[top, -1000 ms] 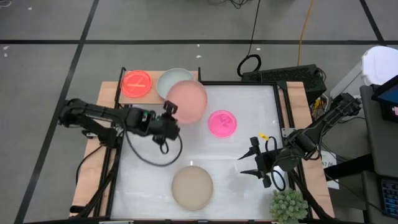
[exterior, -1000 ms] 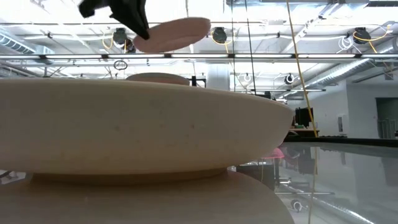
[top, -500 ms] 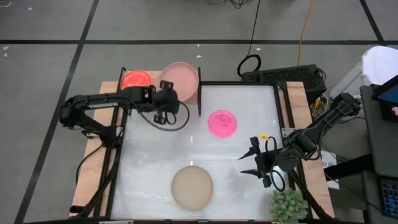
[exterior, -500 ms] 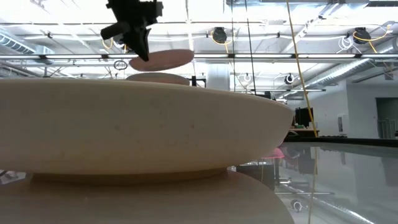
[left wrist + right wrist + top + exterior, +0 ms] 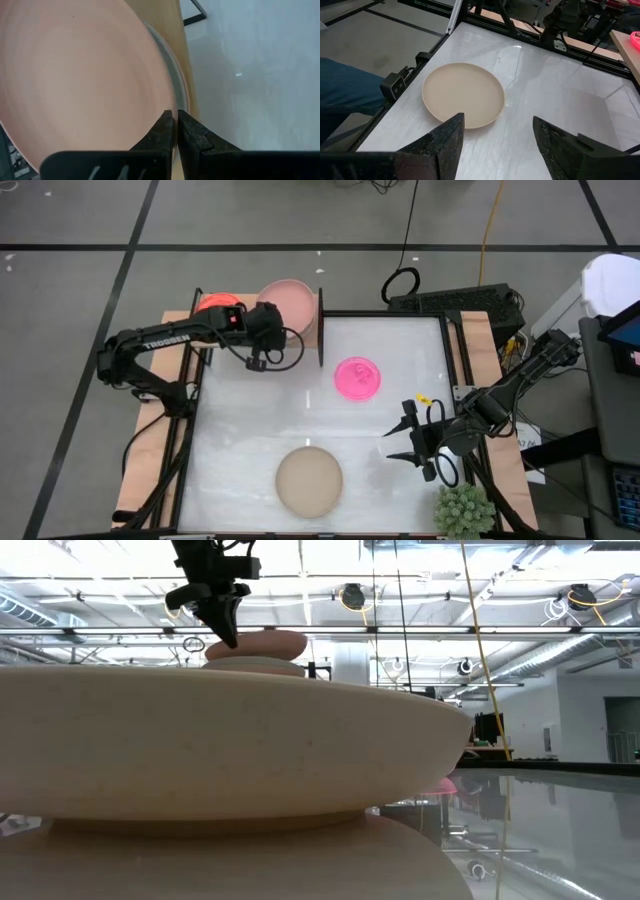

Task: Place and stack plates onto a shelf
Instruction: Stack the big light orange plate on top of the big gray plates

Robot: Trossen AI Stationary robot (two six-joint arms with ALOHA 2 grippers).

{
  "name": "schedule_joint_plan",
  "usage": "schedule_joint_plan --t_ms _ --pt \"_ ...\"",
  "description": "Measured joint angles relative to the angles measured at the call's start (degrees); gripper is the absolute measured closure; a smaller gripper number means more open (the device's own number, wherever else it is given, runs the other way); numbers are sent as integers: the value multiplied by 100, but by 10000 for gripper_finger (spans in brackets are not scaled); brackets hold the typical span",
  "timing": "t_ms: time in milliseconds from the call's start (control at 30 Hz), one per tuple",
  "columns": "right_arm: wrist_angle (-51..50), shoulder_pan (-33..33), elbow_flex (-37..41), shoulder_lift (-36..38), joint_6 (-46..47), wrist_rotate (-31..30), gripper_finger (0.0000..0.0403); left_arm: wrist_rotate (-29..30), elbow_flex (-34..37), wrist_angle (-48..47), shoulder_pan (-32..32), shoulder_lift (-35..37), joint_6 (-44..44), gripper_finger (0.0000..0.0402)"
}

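change: left gripper (image 5: 268,320) has carried the dusty-pink plate (image 5: 292,302) from over the table's far-left part to the shelf (image 5: 312,302); a second ago it hung in the air, tilted, now it sits level on the grey plate (image 5: 176,80)
left gripper: fingers (image 5: 165,131) pressed together on the pink plate's near rim, above the shelf's middle
right gripper (image 5: 408,442): fingers spread wide, holding nothing, parked at the table's right edge, unchanged
shelf: orange plate (image 5: 216,303) on its left half, mostly hidden by the left arm; grey plate on the right half with the dusty-pink plate stacked on it, only a grey sliver showing in the left wrist view
table (image 5: 400,370): neon pink plate (image 5: 357,377) near the middle, beige plate (image 5: 309,480) near the front edge, both where they were
plant (image 5: 463,511): front-right corner
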State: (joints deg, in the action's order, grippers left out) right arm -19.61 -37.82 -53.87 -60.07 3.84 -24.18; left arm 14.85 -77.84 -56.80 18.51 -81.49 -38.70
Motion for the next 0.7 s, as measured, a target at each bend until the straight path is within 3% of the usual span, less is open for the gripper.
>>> schedule_joint_plan --t_ms 700 --pt "2 1 0 0 0 0 187 -46 51 59 207 -2 46 383"
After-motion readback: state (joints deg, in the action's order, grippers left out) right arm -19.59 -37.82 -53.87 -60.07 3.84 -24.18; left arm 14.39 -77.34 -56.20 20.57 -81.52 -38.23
